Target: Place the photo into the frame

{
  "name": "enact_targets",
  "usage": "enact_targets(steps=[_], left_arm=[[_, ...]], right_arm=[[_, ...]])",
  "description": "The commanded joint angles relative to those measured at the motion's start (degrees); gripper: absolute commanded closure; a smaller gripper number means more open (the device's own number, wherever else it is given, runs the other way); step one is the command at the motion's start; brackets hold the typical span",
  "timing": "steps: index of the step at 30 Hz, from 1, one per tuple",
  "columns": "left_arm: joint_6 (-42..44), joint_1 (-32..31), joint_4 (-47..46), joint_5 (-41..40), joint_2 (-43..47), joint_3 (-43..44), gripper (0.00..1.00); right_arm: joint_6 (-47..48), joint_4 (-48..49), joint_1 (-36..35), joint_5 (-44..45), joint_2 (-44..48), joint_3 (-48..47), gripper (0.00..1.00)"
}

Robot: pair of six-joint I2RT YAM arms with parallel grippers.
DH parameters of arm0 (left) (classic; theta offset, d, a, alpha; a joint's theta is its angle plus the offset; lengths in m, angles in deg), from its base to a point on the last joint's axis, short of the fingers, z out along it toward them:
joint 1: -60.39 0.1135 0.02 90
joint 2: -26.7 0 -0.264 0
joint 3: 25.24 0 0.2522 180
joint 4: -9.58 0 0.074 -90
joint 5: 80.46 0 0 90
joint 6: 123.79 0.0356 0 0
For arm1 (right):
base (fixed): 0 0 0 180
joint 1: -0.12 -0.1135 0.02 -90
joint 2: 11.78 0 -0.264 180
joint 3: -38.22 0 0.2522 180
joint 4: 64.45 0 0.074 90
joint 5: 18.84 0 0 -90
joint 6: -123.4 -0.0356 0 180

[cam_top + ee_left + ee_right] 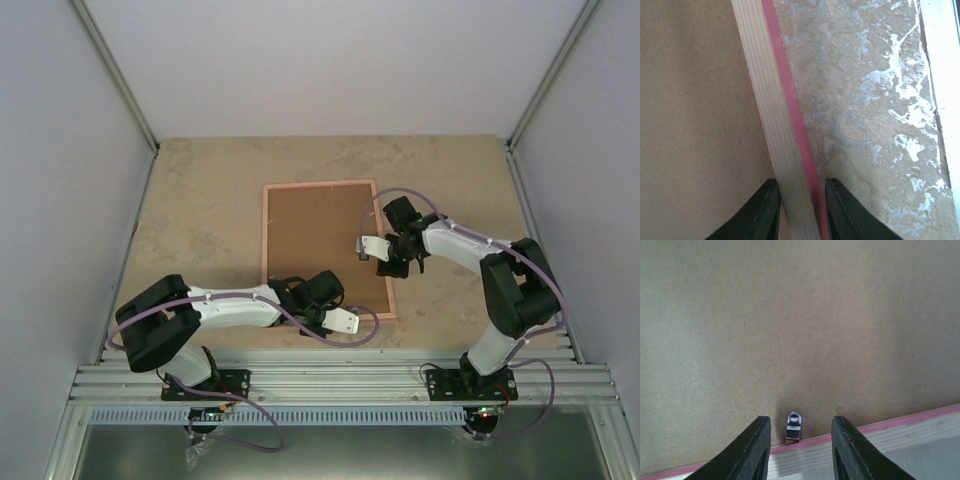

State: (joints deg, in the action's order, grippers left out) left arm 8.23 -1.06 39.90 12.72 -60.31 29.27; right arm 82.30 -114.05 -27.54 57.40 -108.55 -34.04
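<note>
A thin rectangular picture frame (266, 232), pale wood on its back with a pink edge, lay back-up near the middle of the mottled beige desk (200, 200). A brown hardboard backing sheet (315, 235) filled its opening.

The middle of the frame's near rail lay at the left tool (345, 320). In the left wrist view, one rail of the frame (775, 125) ran straight between the dark fingers (765, 215). One finger stood over the backing sheet (690, 125) and the other over the bare desk (865, 100). The left tool (801, 200) was part open over that rail, with a finger on each side of it, not yet pinching it.

The right tool (372, 247) hung over the right part of the backing sheet, just inside the frame's right rail. In the right wrist view, its fingers (757, 450) were spread apart and held nothing. A small metal clip (794, 426) stood between them, against the pink-edged rail (890, 432).

The left arm (230, 305) reached low across the near edge of the desk, from its base towards the right. The right arm (470, 240) was bent at the elbow and reached leftward over the frame.
</note>
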Motion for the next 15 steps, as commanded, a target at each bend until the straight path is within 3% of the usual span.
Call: enact_targets(steps=[1, 11, 15], left_arm=[[1.0, -0.1, 2.1, 3.1, -0.7, -1.9, 0.72], [1.4, -0.2, 2.7, 3.7, -0.7, -2.2, 0.77], [1.2, -0.2, 2.6, 3.6, -0.6, -2.2, 0.78]], right_arm=[[2.7, -2.0, -1.4, 6.1, -2.4, -2.3, 0.65], [5.5, -1.6, -2.8, 14.5, -6.3, -3.3, 0.75], [3.7, 0.1, -3.4, 15.7, -5.1, -4.0, 0.73]])
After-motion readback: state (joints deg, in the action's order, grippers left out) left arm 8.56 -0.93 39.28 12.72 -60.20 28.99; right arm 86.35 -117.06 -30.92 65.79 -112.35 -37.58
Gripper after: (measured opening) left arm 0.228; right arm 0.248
